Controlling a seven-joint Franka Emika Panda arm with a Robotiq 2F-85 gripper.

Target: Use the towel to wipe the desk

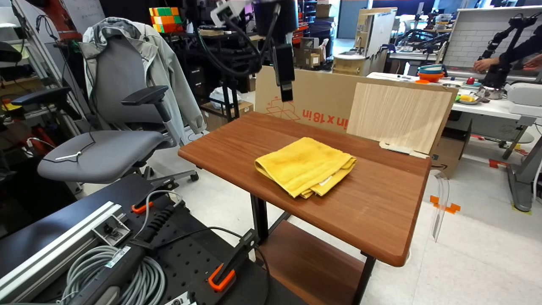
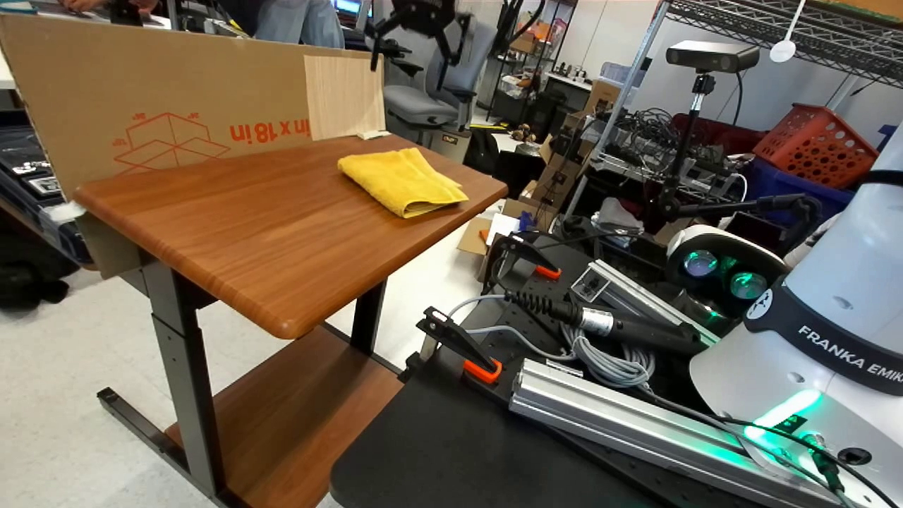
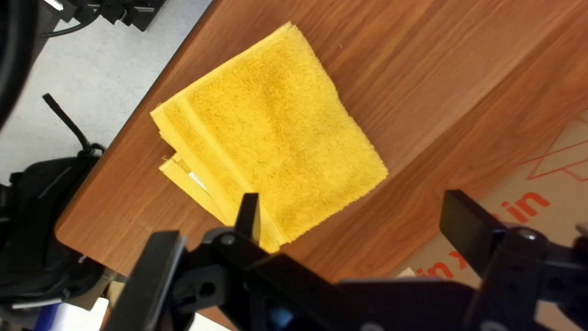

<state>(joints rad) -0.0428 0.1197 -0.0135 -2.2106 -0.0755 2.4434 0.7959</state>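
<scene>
The yellow towel [image 1: 305,163] lies folded and slightly rumpled on the reddish-brown desk [image 1: 372,212]. In an exterior view the towel [image 2: 402,182] sits toward one end of the desk [image 2: 233,226]. In the wrist view the towel [image 3: 275,128] lies flat on the desk [image 3: 422,69], with a white tag at one folded edge. My gripper [image 3: 352,202] is open and empty, its fingers wide apart. The gripper hangs well above the desk in both exterior views [image 1: 285,84] [image 2: 410,70], apart from the towel. One finger overlaps the towel's corner in the wrist view.
A cardboard sheet [image 1: 305,99] stands along the desk's far edge, with a light plywood panel [image 1: 400,112] leaning on it. A black bench [image 2: 437,437] with orange-tipped clamps, a cable coil [image 2: 610,363] and an aluminium bar stands near the robot base. A grey chair [image 1: 101,156] stands beside the desk.
</scene>
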